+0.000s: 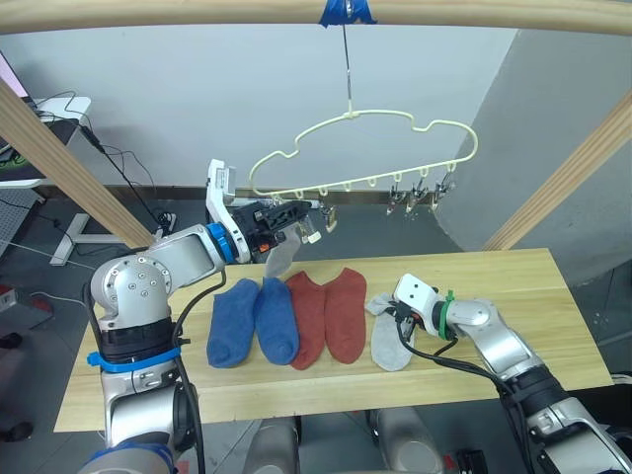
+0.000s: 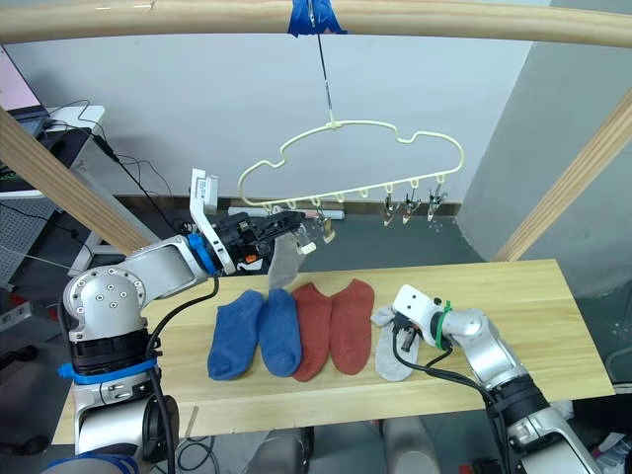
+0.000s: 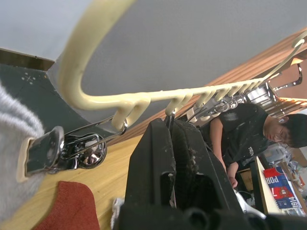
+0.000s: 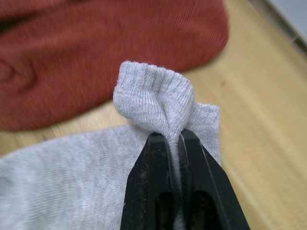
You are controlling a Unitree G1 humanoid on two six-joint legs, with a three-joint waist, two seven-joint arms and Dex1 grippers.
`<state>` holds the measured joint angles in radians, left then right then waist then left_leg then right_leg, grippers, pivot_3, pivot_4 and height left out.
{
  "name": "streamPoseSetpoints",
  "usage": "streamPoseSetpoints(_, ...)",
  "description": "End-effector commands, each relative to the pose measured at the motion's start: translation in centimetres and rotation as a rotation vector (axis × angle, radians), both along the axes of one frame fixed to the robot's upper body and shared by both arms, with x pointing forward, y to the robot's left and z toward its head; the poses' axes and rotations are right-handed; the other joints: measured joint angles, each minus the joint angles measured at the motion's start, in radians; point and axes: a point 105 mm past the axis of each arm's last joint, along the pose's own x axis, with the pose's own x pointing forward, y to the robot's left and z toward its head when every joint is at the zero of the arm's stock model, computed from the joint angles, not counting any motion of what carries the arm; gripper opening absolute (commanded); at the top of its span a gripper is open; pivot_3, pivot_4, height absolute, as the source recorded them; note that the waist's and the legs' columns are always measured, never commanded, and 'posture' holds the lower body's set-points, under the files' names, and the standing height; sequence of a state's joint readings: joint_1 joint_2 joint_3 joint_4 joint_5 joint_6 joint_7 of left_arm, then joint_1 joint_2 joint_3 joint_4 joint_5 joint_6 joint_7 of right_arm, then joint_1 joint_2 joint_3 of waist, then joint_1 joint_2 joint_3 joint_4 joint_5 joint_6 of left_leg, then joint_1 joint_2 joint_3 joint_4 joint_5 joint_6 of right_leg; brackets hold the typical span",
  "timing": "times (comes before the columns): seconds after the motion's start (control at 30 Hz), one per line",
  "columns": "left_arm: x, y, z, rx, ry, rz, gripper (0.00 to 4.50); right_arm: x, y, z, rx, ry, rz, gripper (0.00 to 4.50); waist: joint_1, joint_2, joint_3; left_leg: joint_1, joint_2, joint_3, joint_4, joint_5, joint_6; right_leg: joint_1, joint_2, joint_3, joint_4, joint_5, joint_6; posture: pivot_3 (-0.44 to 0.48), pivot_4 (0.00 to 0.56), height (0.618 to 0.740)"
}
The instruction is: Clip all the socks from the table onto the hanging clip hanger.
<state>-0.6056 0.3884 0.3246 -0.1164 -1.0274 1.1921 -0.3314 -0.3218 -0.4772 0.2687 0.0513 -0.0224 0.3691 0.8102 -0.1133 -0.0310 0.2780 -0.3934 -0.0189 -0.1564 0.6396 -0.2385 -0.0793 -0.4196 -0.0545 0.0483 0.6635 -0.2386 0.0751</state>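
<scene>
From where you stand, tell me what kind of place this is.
Probably a robot test lab, not a home laundry. The pale-yellow wire clip hanger hangs by blue tape from a bare round wooden beam, cables trail over the floor behind the light-wood plank table, and a person works nearby.

A red and blue box (image 3: 282,186) at the edge of the left wrist view carries white lettering reading "POR" and the number "1914". A person's black shirt (image 3: 242,136) bears small white print, too small to read
</scene>
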Motion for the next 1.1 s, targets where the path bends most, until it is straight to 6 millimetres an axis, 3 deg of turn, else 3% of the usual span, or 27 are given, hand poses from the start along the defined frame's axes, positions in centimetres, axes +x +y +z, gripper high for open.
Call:
streamPoseSetpoints(0.03,-0.1,0.1,-1.5,0.023,0.069,0.005,0.0,-2.0,2.4,6.0,0.158,-0.007,0.094,0.04,0.0,0.0,0.0,0.0,0.0,0.0,0.0,0.0,0.0,0.0,0.0,0.0,0.0,0.0,0.0,-0.107,0.257,0.74)
streamPoseSetpoints(0.17,-0.1,-0.2,-1.6,0.028,0.077,-0.011,0.0,-2.6,4.6,9.6,0.233,-0.035,0.122,0.04,0.0,0.0,0.0,0.0,0.0,-0.001,0.0,0.0,0.0,0.0,0.0,-0.001,0.0,-0.002,0.003,-0.116,0.253,0.74)
streamPoseSetpoints(0.23,-0.2,-0.4,-1.6,0.031,0.078,-0.021,0.0,-2.4,5.3,10.4,0.239,-0.052,0.125,0.04,0.001,0.0,0.0,0.0,0.0,-0.001,0.0,0.0,0.0,0.0,0.0,-0.001,0.0,-0.002,0.003,-0.119,0.252,0.74)
streamPoseSetpoints(0.57,-0.1,-0.7,-1.3,0.022,0.069,-0.031,0.0,-1.3,7.8,11.5,0.224,-0.135,0.137,0.04,0.004,0.0,0.0,-0.002,0.0,-0.001,-0.001,0.0,0.0,-0.002,0.0,-0.001,-0.001,0.001,-0.002,-0.116,0.245,0.74)
streamPoseSetpoints(1.1,-0.1,-0.9,-1.2,0.016,0.066,-0.039,0.0,-0.9,9.4,13.4,0.271,-0.173,0.161,0.04,0.003,0.0,0.0,-0.003,0.0,-0.001,-0.001,0.0,0.0,-0.002,0.0,-0.001,-0.002,0.001,-0.002,-0.121,0.239,0.74)
